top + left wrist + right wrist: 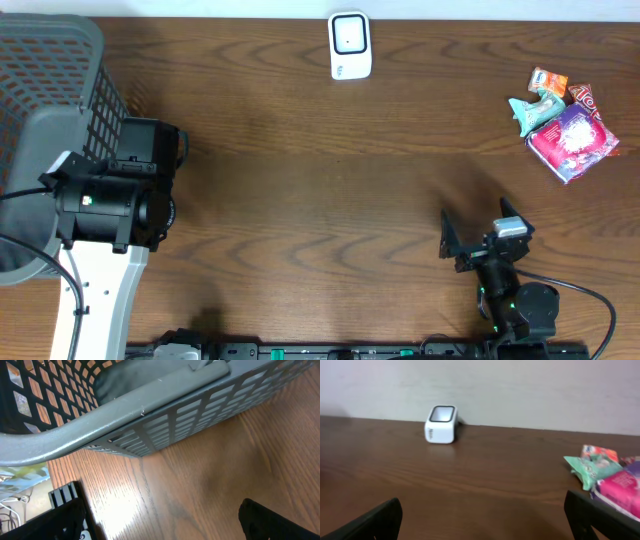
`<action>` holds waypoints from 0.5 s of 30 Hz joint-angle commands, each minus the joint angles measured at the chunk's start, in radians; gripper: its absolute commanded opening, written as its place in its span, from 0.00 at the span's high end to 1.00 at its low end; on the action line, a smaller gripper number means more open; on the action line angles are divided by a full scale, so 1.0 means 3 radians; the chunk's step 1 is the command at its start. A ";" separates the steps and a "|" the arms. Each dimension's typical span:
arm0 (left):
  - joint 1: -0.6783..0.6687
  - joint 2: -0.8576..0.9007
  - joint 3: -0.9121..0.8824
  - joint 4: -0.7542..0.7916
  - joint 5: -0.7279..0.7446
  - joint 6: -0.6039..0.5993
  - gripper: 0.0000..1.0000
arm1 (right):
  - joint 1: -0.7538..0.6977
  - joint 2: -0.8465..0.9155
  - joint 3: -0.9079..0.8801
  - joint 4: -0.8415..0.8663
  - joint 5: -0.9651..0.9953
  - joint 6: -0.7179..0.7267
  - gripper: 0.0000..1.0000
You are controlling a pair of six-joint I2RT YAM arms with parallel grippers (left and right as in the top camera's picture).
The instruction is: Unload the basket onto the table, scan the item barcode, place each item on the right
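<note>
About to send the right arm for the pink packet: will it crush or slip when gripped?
The pink packet looks like glossy soft wrap, so probably light, slippery and yielding. It seems to lie against the teal packet, which may shift too.

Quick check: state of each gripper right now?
Left gripper: open, holding nothing.
Right gripper: open, holding nothing.

The scanner [441,424] stands ahead and left of my right gripper [482,510], near the table's [300,180] far edge. The packets [605,475] lie ahead and right. The basket [150,420] sits directly before my left gripper [160,515].
</note>
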 commanded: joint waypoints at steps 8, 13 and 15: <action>0.0014 0.0013 -0.0008 -0.0009 -0.0080 -0.0015 0.02 | -0.0003 -0.0023 -0.0009 -0.0045 0.0308 0.0146 0.01; 0.0014 0.0013 -0.0008 -0.0009 -0.0080 -0.0015 0.02 | -0.0003 -0.0023 -0.0009 -0.0032 0.0231 0.0148 0.01; 0.0014 0.0013 -0.0008 -0.0009 -0.0080 -0.0015 0.02 | -0.0004 -0.0023 -0.0010 -0.0019 0.0207 0.0148 0.01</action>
